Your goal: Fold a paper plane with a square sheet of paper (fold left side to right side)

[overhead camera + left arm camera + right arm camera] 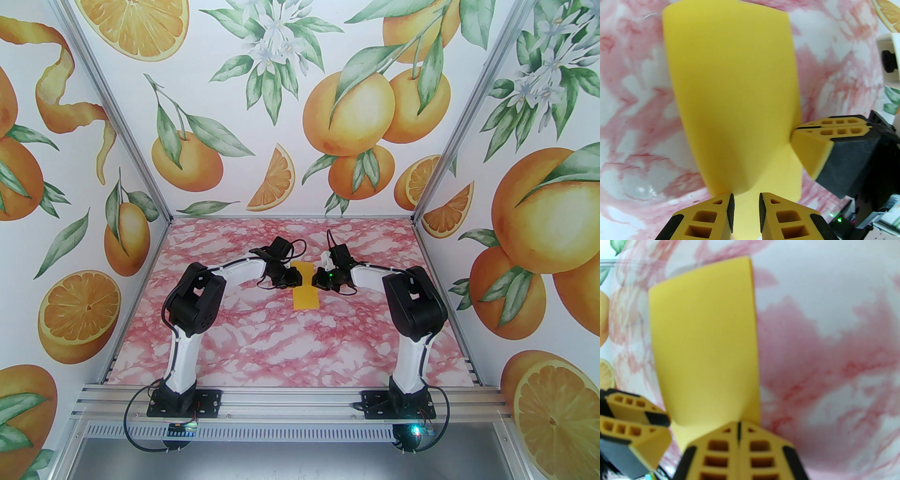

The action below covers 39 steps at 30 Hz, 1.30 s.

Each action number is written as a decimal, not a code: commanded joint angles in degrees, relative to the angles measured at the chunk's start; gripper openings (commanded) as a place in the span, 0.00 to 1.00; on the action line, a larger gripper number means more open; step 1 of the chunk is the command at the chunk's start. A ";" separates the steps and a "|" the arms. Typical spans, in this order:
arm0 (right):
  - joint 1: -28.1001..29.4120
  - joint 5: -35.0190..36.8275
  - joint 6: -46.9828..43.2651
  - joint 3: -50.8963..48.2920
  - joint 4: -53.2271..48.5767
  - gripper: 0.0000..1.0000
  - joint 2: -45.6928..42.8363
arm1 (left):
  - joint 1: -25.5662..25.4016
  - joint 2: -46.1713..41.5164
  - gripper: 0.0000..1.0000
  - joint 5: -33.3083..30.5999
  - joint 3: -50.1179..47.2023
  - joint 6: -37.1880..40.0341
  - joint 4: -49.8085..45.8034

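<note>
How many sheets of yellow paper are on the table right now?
1. The yellow sheet lies folded over on the table between the left gripper, open, and the right gripper, shut on its edge. Another sheet underneath could be hidden.

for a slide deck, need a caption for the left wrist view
Right gripper pinches the edge of a folded-over thin yellow paper sheet on pink marbled tabletop; left gripper open nearby

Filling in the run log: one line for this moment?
square sheet of paper: folded over, top layer bowed | right gripper: shut on its edge | left gripper: open
</note>
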 commanded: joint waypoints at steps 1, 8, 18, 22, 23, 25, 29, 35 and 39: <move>0.47 3.44 -1.12 -0.44 -3.42 0.00 1.44 | 0.45 1.40 0.26 -1.41 -0.71 1.27 -1.21; 0.63 3.61 -1.11 -0.35 -3.53 0.00 1.62 | 0.45 2.43 0.27 -1.38 -1.42 1.02 -0.49; 0.66 3.88 -1.27 -0.41 -3.61 0.00 1.44 | 0.71 1.38 0.28 -1.91 -2.66 1.01 -1.12; 0.66 3.94 -1.34 -0.39 -3.61 0.00 1.49 | 0.70 -2.39 0.30 -0.11 -2.43 0.20 0.38; 0.66 3.96 -1.36 -0.43 -3.61 0.00 1.44 | 0.71 -2.97 0.31 0.69 -2.43 -0.07 0.91; 0.65 3.96 -1.34 -0.43 -3.61 0.00 1.49 | 0.37 -3.66 0.31 3.03 -2.89 -1.00 2.24; 0.65 4.19 -1.31 -0.41 -3.61 0.00 1.45 | -0.42 -4.35 0.30 5.95 -5.39 -2.66 4.48; 0.68 4.32 -1.43 -0.52 -3.64 0.00 1.54 | -1.35 -7.17 0.29 7.52 -10.31 -3.55 6.54; 0.66 4.18 -1.45 -0.45 -3.61 0.00 1.64 | -1.74 -7.81 0.29 8.48 -11.92 -3.77 7.23</move>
